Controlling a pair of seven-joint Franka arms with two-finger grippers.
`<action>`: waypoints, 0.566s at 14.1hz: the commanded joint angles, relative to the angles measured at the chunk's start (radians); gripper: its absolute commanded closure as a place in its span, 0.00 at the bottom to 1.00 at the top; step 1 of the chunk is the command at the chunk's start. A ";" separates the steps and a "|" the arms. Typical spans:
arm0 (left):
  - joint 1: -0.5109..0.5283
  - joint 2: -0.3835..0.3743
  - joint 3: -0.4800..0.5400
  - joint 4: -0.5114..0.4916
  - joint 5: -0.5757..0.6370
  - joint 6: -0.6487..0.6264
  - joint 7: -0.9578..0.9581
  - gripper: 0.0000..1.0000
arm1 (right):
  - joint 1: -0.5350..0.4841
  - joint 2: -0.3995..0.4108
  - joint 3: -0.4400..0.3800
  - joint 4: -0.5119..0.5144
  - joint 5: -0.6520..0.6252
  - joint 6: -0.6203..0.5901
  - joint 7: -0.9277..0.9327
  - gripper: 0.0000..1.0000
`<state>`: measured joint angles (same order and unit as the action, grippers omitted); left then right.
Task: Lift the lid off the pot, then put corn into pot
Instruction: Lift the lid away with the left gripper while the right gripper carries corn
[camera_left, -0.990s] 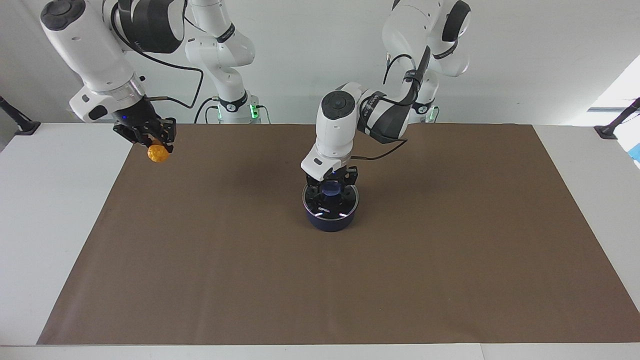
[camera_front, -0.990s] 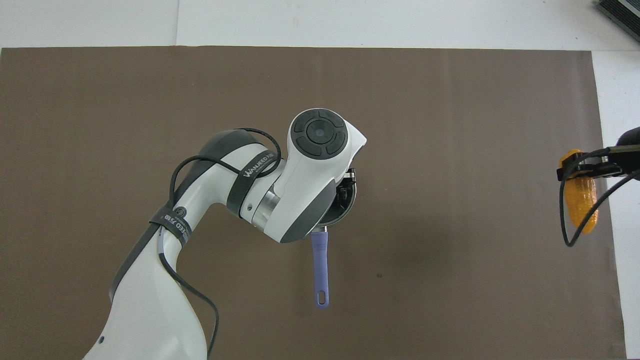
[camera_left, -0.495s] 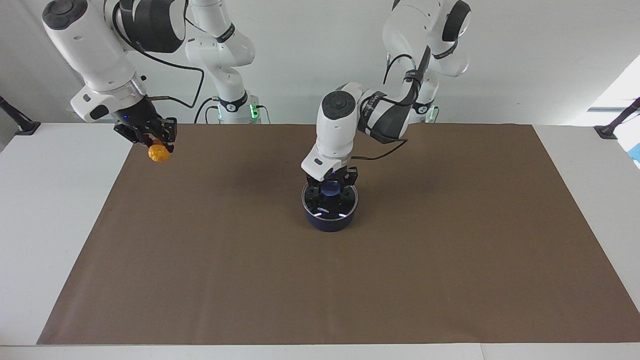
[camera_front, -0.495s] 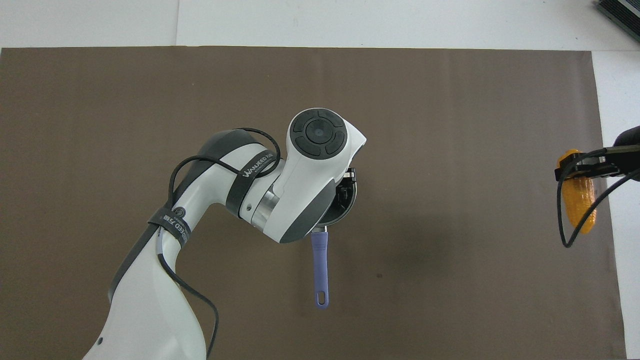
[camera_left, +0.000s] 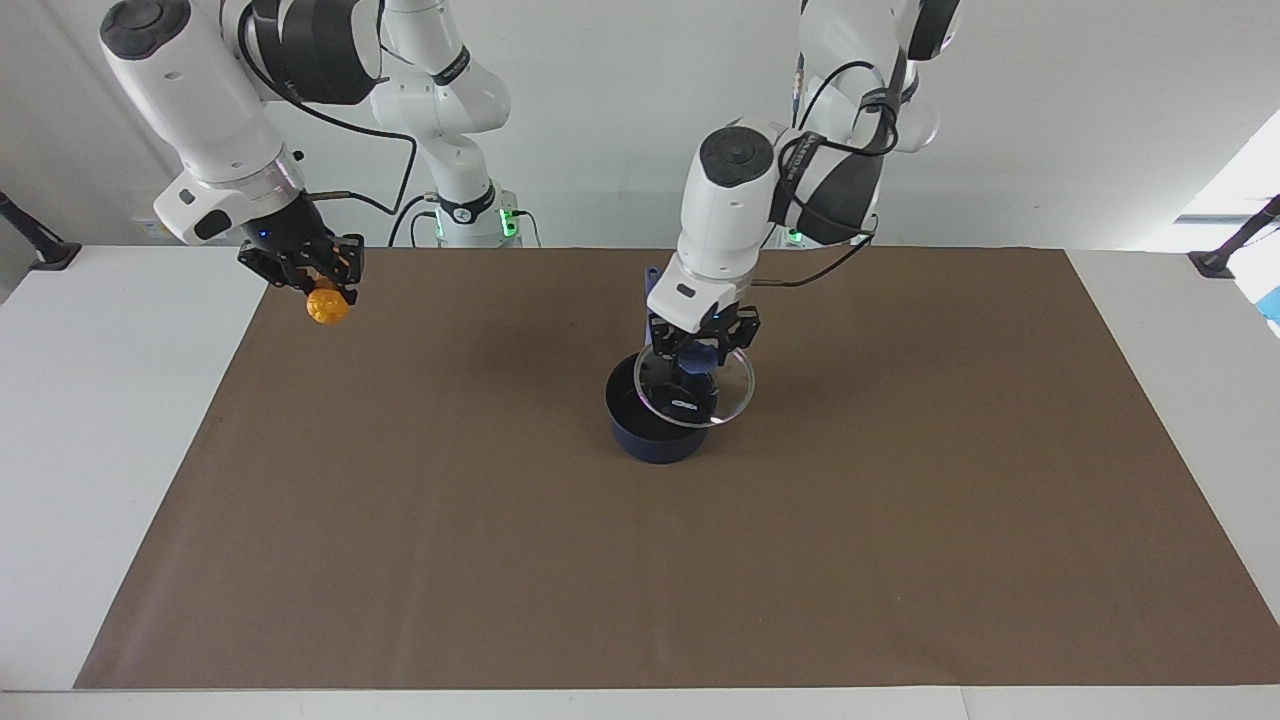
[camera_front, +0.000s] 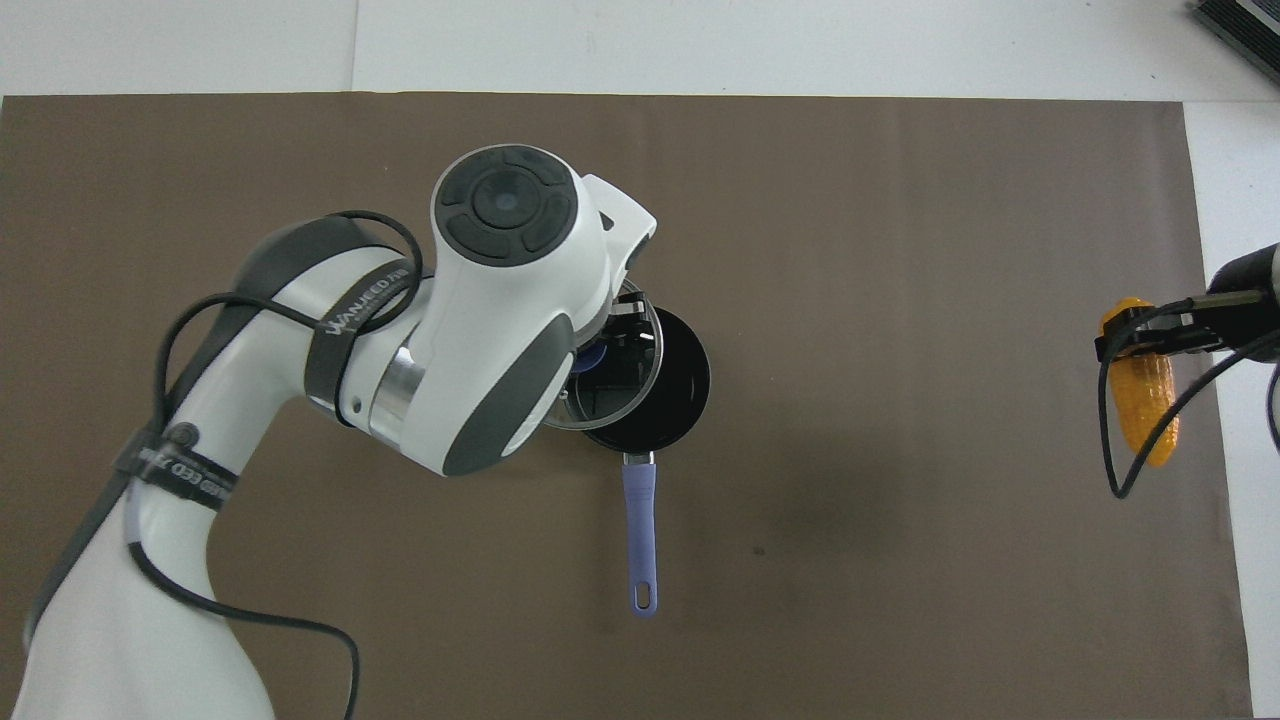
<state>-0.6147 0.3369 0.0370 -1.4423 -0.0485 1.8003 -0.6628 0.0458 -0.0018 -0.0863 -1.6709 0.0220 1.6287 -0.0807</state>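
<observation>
While the left gripper (camera_left: 699, 350) pinches the lid (camera_left: 695, 392) by its knob over the pot (camera_left: 650, 425) mid-desk to bare it, the right gripper (camera_left: 318, 283) clamps the corn (camera_left: 327, 306) over the mat's edge, ready to drop it in

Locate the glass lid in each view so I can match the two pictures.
Facing view: the lid hangs near the picture's middle, held by its knob in the left claw, partly over the pot.
Overhead view: the lid shows just left of centre, half hidden under the left arm.
Shared landmark: the pot.
</observation>
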 joint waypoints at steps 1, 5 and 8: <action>0.070 -0.055 -0.002 -0.024 -0.017 -0.041 0.015 1.00 | -0.007 -0.001 0.063 0.013 -0.008 -0.001 0.038 1.00; 0.154 -0.058 -0.002 -0.024 -0.016 -0.084 0.191 1.00 | -0.007 0.006 0.186 0.013 -0.008 0.019 0.152 1.00; 0.236 -0.061 -0.002 -0.024 -0.013 -0.087 0.268 1.00 | 0.050 0.037 0.260 0.014 -0.010 0.077 0.307 1.00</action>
<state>-0.4256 0.2985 0.0414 -1.4521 -0.0502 1.7284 -0.4556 0.0608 0.0044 0.1435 -1.6650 0.0220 1.6673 0.1367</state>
